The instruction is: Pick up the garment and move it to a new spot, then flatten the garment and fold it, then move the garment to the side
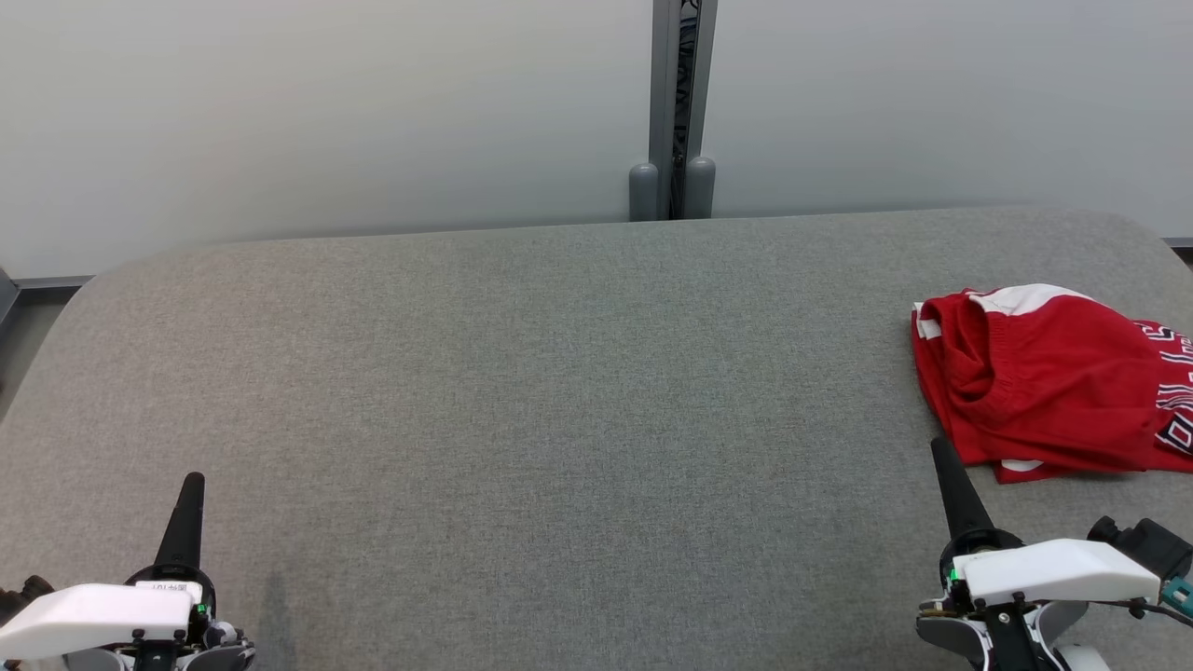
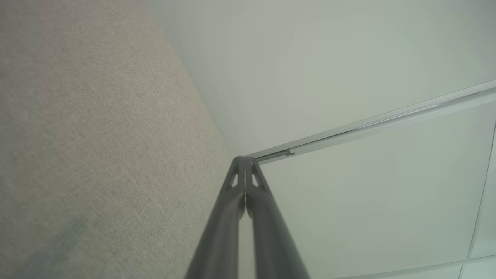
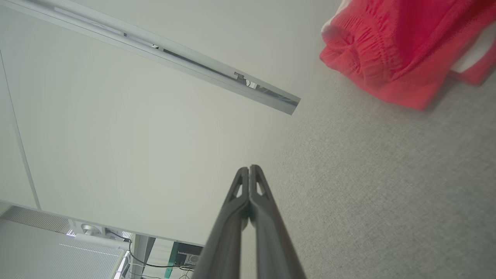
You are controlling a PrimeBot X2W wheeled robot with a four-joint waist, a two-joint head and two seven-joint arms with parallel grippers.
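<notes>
The garment is a crumpled red piece with white trim and dark lettering, lying at the far right of the grey cloth-covered table. The right wrist view shows it as a red heap, the garment, in the upper right. My right gripper sits at the lower right, shut and empty, its tip just short of the garment's near edge. In its wrist view the right gripper has both fingers pressed together. My left gripper rests at the lower left, shut and empty, far from the garment; the left gripper shows closed fingers.
A pale wall runs behind the table, with a grey vertical post at its middle. The table's far corners are rounded, and a strip of floor shows past the left edge.
</notes>
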